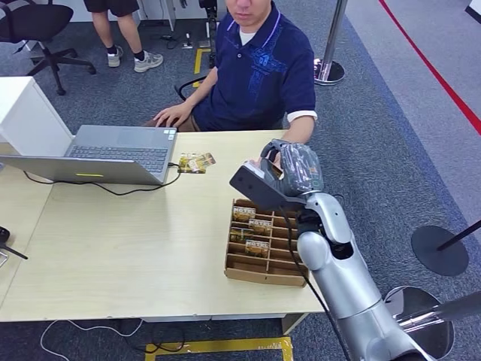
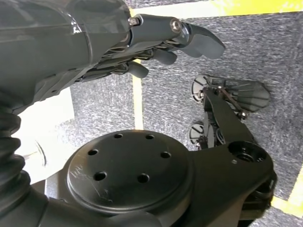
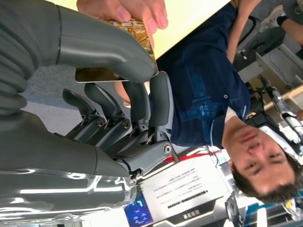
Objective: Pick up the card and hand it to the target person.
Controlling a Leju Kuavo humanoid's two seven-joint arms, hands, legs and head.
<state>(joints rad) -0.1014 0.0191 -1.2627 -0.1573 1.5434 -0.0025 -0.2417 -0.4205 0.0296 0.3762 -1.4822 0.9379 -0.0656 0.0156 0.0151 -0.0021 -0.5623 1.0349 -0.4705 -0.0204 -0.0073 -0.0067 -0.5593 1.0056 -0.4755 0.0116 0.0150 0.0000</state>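
Observation:
My right hand is raised over the table's far edge, just in front of the seated person in a dark blue polo shirt. In the right wrist view my right hand pinches a gold patterned card between thumb and a finger. The person's fingers grip the card's other end. My left hand hangs beside my body over the grey carpet, fingers stretched out and holding nothing.
A cardboard divider tray with several cards stands on the pale table under my right arm. Two loose cards lie by an open laptop with a black cable. Stanchion bases stand at the right.

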